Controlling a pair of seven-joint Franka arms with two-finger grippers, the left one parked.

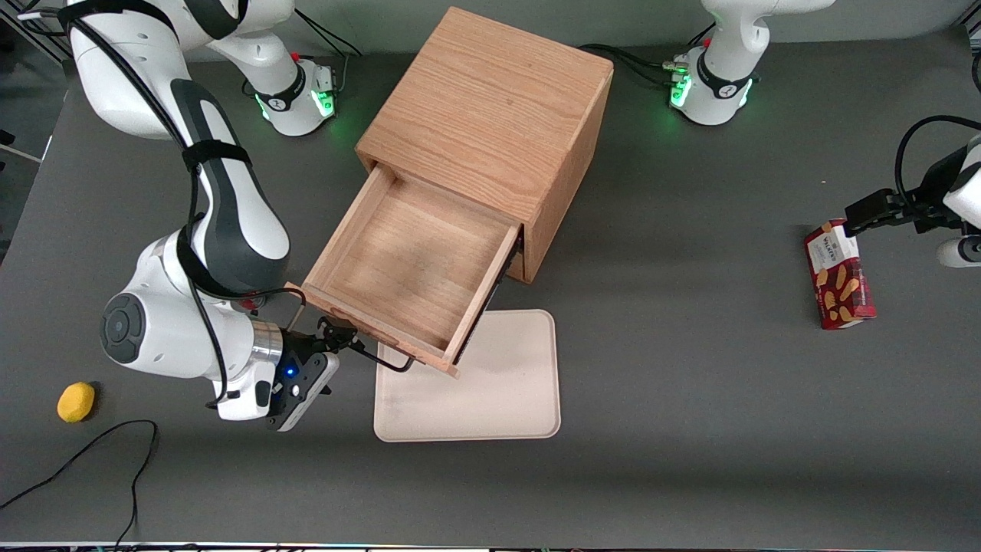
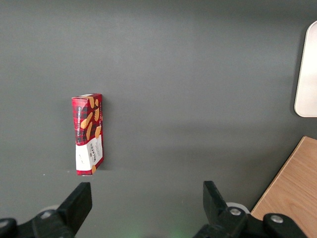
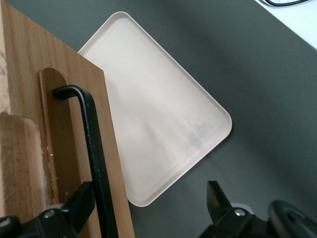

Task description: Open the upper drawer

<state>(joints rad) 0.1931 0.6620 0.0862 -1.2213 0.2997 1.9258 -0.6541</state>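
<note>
A small yellow object (image 1: 76, 402) lies near the bench (image 1: 690, 429) edge at the working arm's end. Next comes the pincer (image 1: 342, 339), set at the black wire handle (image 1: 381, 359) of the upper drawer (image 1: 410, 270). The right wrist view shows its fingers (image 3: 79, 206) spread wide, one beside the handle (image 3: 94, 153) and the other out over the bench, gripping nothing. The upper drawer stands pulled well out of the oak cabinet (image 1: 490, 115), its bare wooden floor open to view, its front overhanging a corner of the cream tray (image 1: 490, 391). The tray lies flat, nearer the front camera than the cabinet. Toward the parked arm's end, a red biscuit box (image 1: 838, 274) lies on its side.
</note>
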